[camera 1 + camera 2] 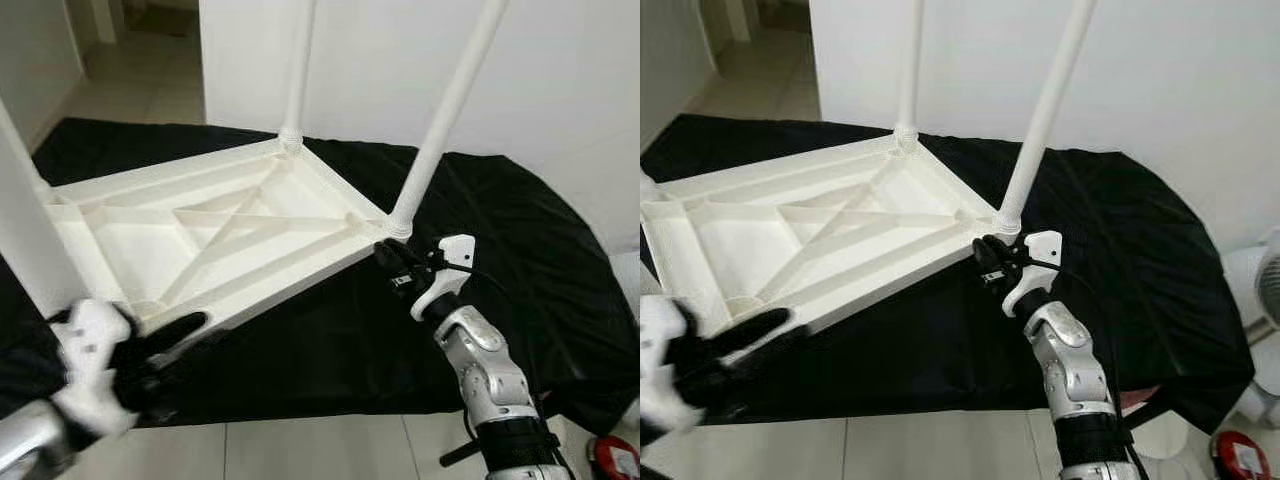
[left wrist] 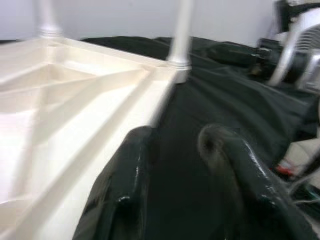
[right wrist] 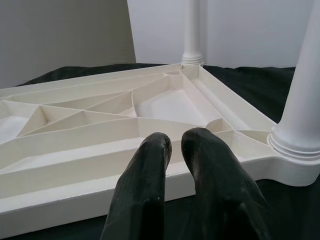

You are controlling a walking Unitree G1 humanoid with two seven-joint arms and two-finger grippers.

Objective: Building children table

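The white plastic ribbed tabletop (image 1: 210, 240) lies upside down on the black cloth sheet (image 1: 500, 260), which is spread over a table on the pale tiled floor (image 1: 320, 450). The right gripper (image 1: 390, 262) sits just beside the tabletop's near right corner, where a white round leg (image 1: 445, 110) stands upright. Another white leg (image 1: 297, 70) stands at the corner beyond it. The left gripper (image 1: 170, 335) lies against the tabletop's near edge, well apart from the right one.
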